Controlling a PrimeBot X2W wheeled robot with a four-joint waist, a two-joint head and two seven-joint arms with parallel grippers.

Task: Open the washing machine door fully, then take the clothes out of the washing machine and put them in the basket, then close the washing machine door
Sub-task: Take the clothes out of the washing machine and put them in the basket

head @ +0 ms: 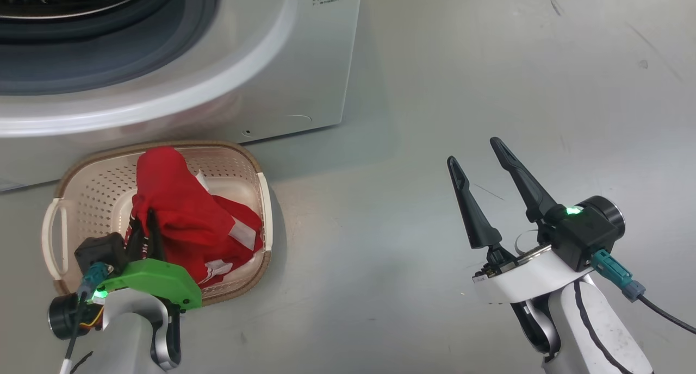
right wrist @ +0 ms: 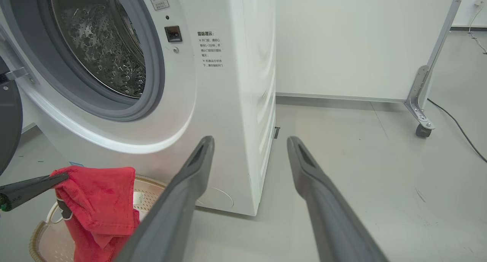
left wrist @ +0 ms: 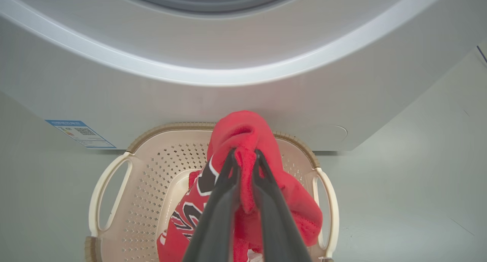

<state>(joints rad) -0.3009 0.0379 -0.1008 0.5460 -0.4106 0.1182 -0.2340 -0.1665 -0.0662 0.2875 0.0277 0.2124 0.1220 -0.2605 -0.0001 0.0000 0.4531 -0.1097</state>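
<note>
My head camera looks steeply down at the floor [head: 489,64], with the washer [head: 304,64] at its top left and the basket [head: 92,200] just below. My left wrist camera sits close over that same basket, facing the washer's lower front. My right wrist camera is low and farther off, looking about level at the washer's open front. It shares the basket and red cloth [right wrist: 99,193] at its lower left.

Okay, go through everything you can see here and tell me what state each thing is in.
Door: open, swung aside.
Drum: no clothes in the part that shows.
Basket: upright on the floor before the washing machine.
Clothes: bunched, pinched at the top, hanging into the basket.
Left pincer: shut on the clothes.
Right pincer: open, empty.
</note>
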